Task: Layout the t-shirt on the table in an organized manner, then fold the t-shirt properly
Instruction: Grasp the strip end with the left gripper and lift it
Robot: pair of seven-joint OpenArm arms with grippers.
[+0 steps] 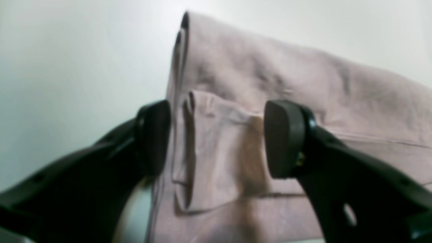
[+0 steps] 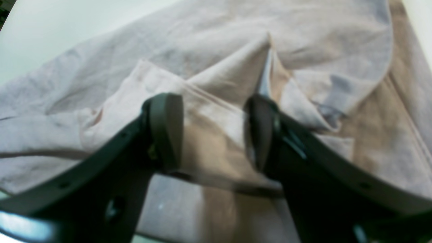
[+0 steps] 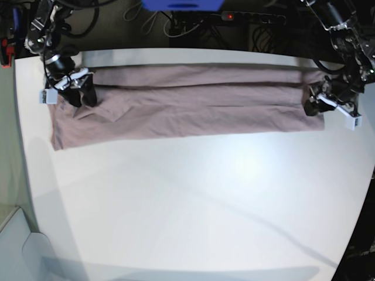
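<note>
— While both arms sit at its ends, the t-shirt (image 3: 187, 105) lies as a long dusty-mauve band across the far side of the table (image 3: 193, 199), from nine o'clock to three o'clock, folded lengthwise with layered edges along the top.

— And the claws? Start at the nine o'clock end.

— That's the right gripper (image 3: 82, 96). From the base view I only see it over the cloth. Its wrist camera shows the fingers (image 2: 167, 128) apart, with a raised ridge of fabric running between them; I can't tell whether they pinch it.

— The three o'clock end?

— The left gripper (image 3: 312, 105), at the shirt's short edge. Up close its pads (image 1: 283, 138) stand wide apart, one on each side of a small folded flap with a stitched hem, not clamped on it.

— Anything the wide view adds?

— The tabletop: smooth, white, curved at the near edge, with a soft glare near the centre. Behind it, at twelve o'clock, dark cables (image 3: 193, 26) and a blue object (image 3: 181, 4).
</note>
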